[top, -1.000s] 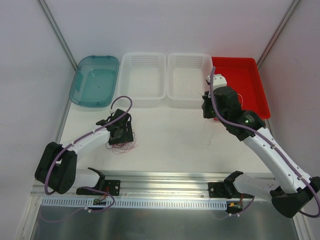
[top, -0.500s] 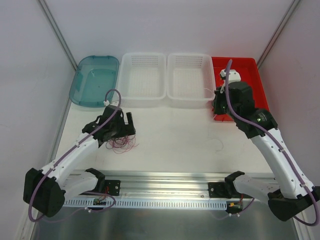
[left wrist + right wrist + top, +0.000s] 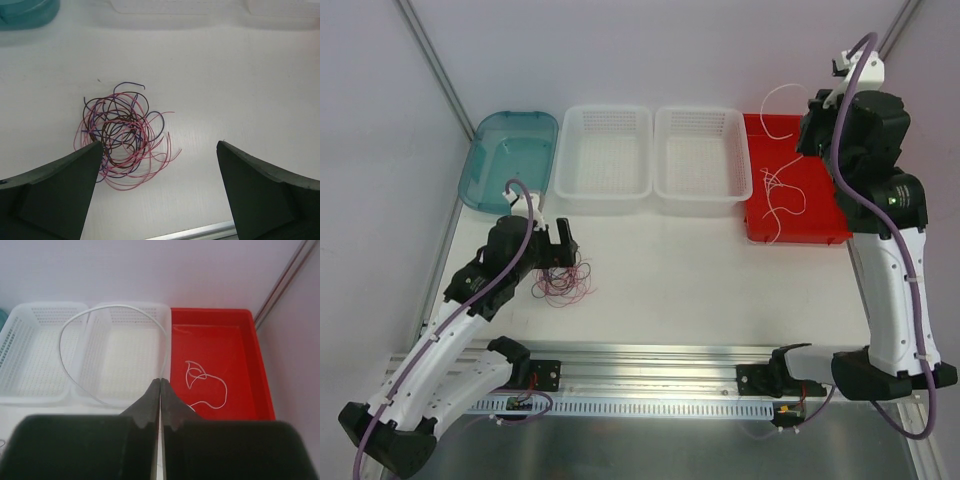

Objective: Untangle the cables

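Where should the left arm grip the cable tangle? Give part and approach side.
Probably pinch the pink loop at the right edge of the cable tangle in left-wrist view, coming down from above with the open left end effector. It lies flat, and that loop fans clear of the dense middle.

Robotics lab test cell. Evidence: white enclosure walls (image 3: pixel 650 50), aluminium rail (image 3: pixel 650 355) bearing left arm (image 3: pixel 450 330) and right arm (image 3: pixel 890 280), white table (image 3: pixel 680 280), teal tray (image 3: pixel 515 165), red tray (image 3: pixel 825 205).

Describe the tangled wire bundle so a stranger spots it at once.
On the table, find the teal tray at left. In front of it, by the left gripper, lies the bundle: the only pink-and-dark knot; other strands are white.
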